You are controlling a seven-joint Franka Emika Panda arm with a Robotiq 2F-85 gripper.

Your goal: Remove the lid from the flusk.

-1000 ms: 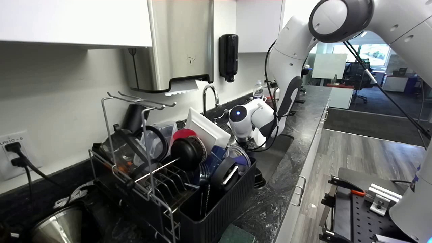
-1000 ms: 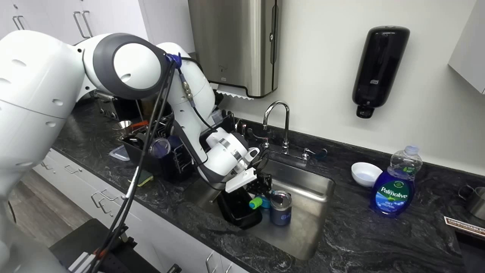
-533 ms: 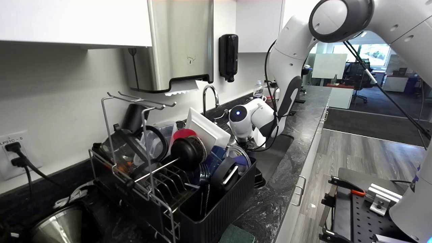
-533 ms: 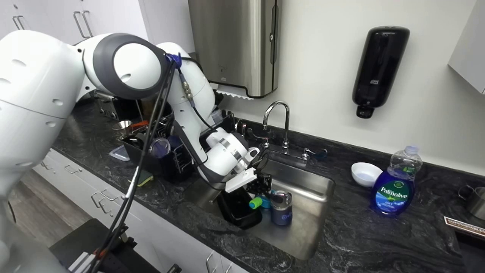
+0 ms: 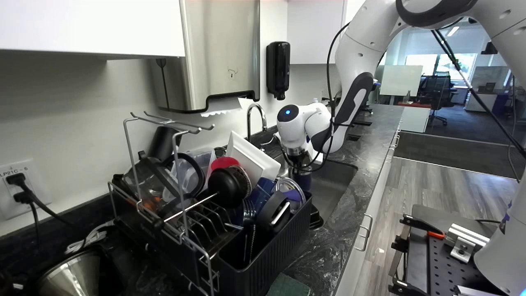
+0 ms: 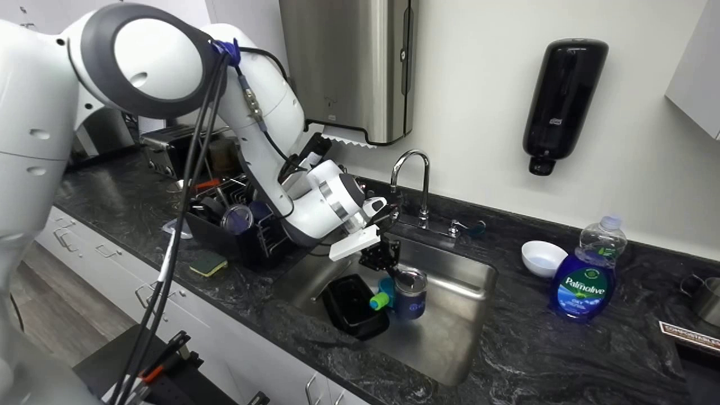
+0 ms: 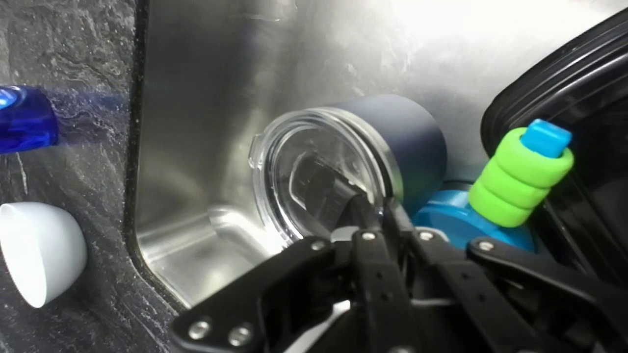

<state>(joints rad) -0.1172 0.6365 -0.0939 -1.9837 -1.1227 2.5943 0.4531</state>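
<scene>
Wrist view shows your gripper (image 7: 378, 210) clenched on the rim of the dark blue flask (image 7: 412, 139), its clear lid (image 7: 319, 139) in place.
</scene>
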